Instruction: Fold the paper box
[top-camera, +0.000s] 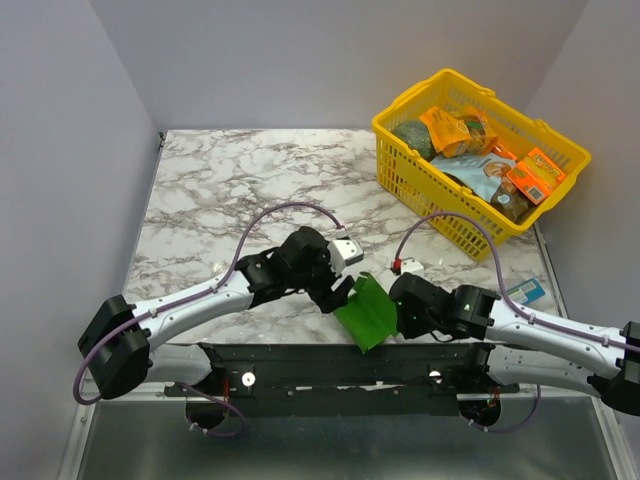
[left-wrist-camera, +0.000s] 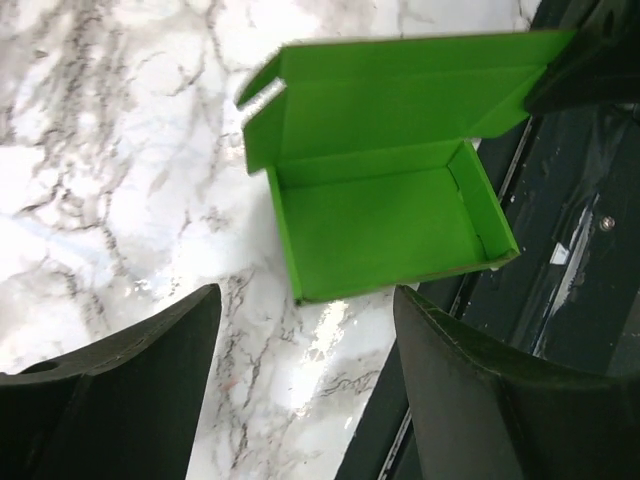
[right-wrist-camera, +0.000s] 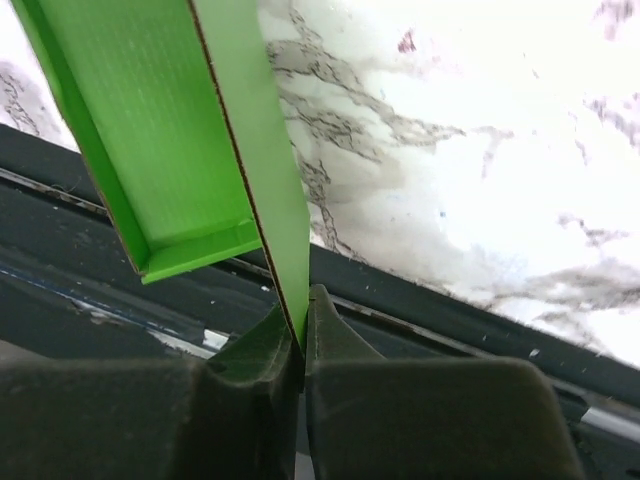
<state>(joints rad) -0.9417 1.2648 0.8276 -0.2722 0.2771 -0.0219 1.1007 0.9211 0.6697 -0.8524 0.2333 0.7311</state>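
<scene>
Pinching the paper box (top-camera: 368, 312) by one thin panel at the worktop's (top-camera: 220, 190) near edge.
From above, the box sits between both arms, partly over the dark frame (top-camera: 300, 365); the yellow basket (top-camera: 420, 195) at far right holds snack packs (top-camera: 445, 128). Left wrist: the left end effector (left-wrist-camera: 305, 300) gapes wide, gripping nothing, over the box's empty tray, lid flap raised. Right wrist: the right end effector (right-wrist-camera: 303, 335) is clamped on a card edge; so narrow a hold could let the box swing, slip or crease wrongly.
</scene>
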